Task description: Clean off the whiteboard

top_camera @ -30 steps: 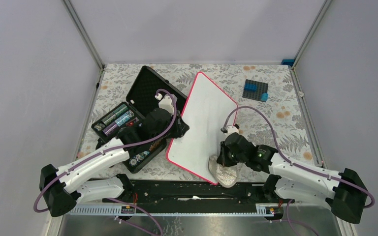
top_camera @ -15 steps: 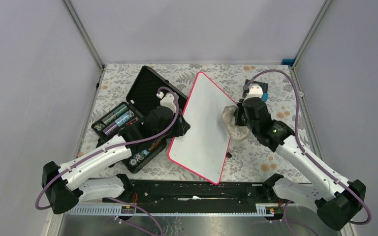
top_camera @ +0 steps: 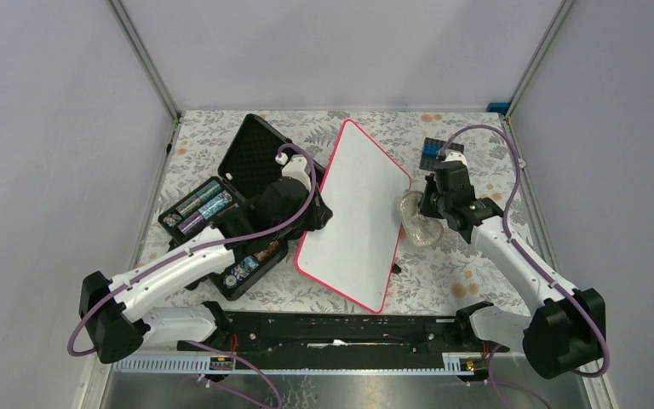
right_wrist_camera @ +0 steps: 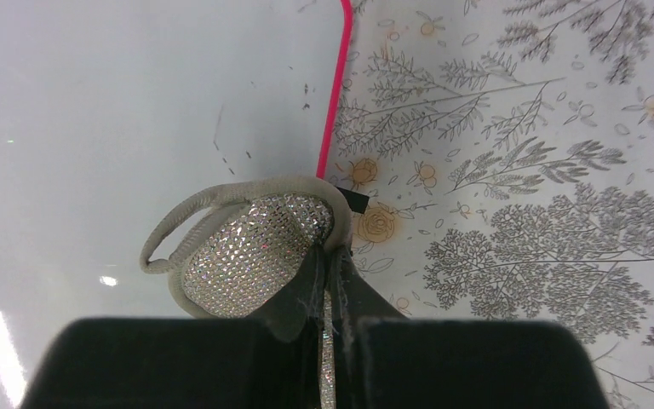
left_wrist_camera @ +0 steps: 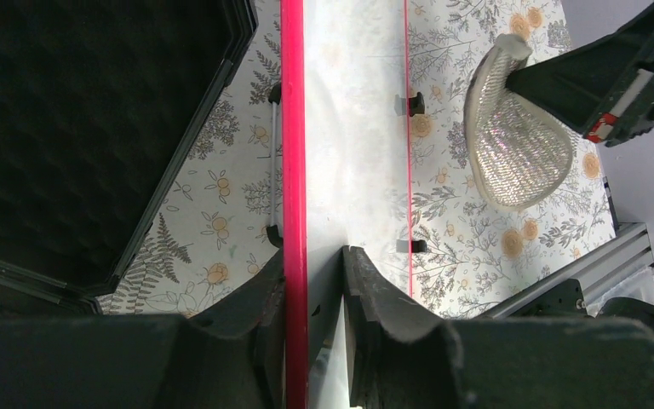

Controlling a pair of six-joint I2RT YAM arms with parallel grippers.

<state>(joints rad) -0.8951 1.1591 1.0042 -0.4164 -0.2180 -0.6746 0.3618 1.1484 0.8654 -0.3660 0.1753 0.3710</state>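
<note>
Erasing stroke at the end of a pass. The right gripper [top_camera: 427, 207] is clamping narrowly on a wiping pad [top_camera: 417, 223], having carried it within the last second from the near corner of the whiteboard [top_camera: 353, 221] up along the right-hand rim. The pad is now hanging in the air just beyond that rim, off the board and over the floral table cover [top_camera: 443, 273]. The left gripper [left_wrist_camera: 311, 264] is still pinching the board's opposite edge, one finger on each face, with the open foam-lined case [top_camera: 260, 162] just to the left of its fingers. The board is showing as a smooth, glossy white sheet with a thin red-pink rim and rounded corners. The pad is showing a glittering, scale-like weave bound by a rolled grey hem. A few faint dark specks [right_wrist_camera: 221, 128] are remaining just beyond the pad, suggesting the wiping is nearly, not wholly, finished.
</note>
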